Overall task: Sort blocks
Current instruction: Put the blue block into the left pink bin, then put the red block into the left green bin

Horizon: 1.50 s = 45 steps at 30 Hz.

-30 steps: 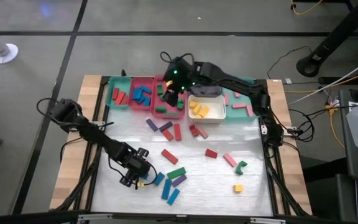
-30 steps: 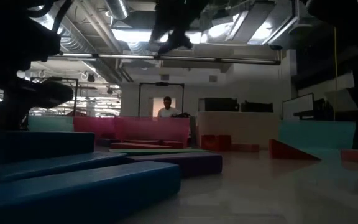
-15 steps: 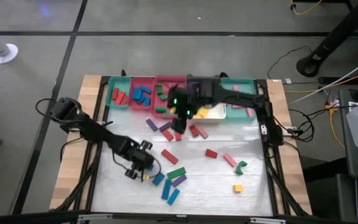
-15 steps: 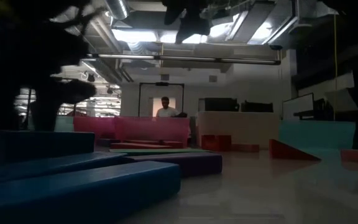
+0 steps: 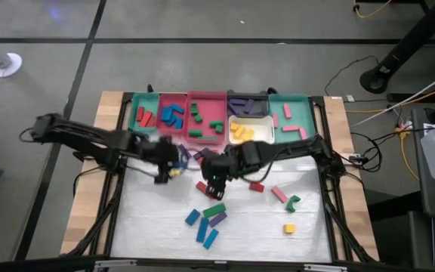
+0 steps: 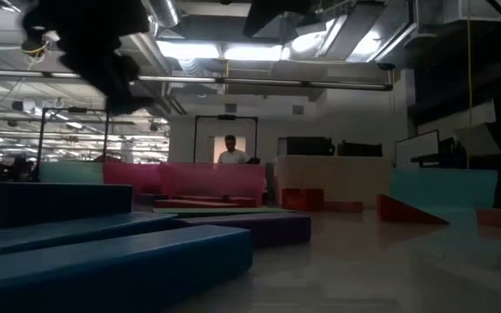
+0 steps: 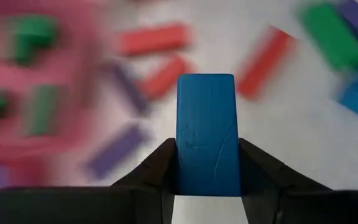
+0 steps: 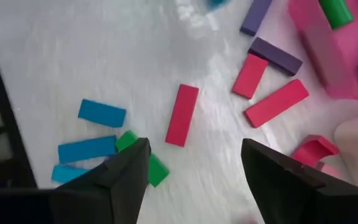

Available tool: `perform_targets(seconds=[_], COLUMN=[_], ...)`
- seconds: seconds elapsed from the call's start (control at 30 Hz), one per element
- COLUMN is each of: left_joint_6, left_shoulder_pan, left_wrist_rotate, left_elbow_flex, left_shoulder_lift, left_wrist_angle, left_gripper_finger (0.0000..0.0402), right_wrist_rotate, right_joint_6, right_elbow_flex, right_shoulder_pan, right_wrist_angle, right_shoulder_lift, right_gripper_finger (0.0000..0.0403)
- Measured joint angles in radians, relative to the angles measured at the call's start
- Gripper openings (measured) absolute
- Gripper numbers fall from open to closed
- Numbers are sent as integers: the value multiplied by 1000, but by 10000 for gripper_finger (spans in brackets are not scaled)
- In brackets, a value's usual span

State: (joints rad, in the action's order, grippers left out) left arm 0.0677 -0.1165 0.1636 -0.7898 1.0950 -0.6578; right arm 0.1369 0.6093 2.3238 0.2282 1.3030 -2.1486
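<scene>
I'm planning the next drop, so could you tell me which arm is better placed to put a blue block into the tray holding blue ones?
The left. Its hand is shut on a blue block near the pink tray holding blue blocks; the right hand is open and empty.

The left arm reaches across from the counter's left edge, its claw (image 5: 165, 160) raised and clamped on a blue block (image 7: 206, 134). The right arm stretches in from the right, its claw (image 5: 216, 175) hanging with fingers spread.
</scene>
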Motion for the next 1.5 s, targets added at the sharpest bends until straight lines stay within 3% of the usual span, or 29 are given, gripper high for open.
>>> perform_targets(seconds=[0.23,0.4,0.57,0.8,1.07,1.23,1.33,1.5], left_joint_6=[-21,-56,-169,-282,-287,-250,-172,-11], left_shoulder_pan=[198,361,496,626,662,609,564,484], left_wrist_rotate=[325,398,396,395,390,296,220,7], left_elbow_flex=[0,-1,-1,-1,-1,-1,-1,-2], left_shoulder_lift=[-217,-252,-191,-54,18,-32,-88,-216], left_wrist_angle=[-53,-48,36,124,108,15,-71,-216], left_gripper_finger=[116,116,118,202,222,216,215,214], right_wrist_rotate=[81,80,63,70,75,98,44,-38], right_joint_6=[65,67,68,87,195,238,251,251], right_elbow_flex=[-2,-3,-3,-3,-3,-3,-3,-11], right_shoulder_pan=[66,75,73,73,70,51,31,0], right_wrist_angle=[-25,-86,-104,-136,-134,-116,-128,-139], right_shoulder_lift=[-96,-182,-244,-318,-379,-393,-411,-422], right_gripper_finger=[253,253,253,253,253,253,246,194])
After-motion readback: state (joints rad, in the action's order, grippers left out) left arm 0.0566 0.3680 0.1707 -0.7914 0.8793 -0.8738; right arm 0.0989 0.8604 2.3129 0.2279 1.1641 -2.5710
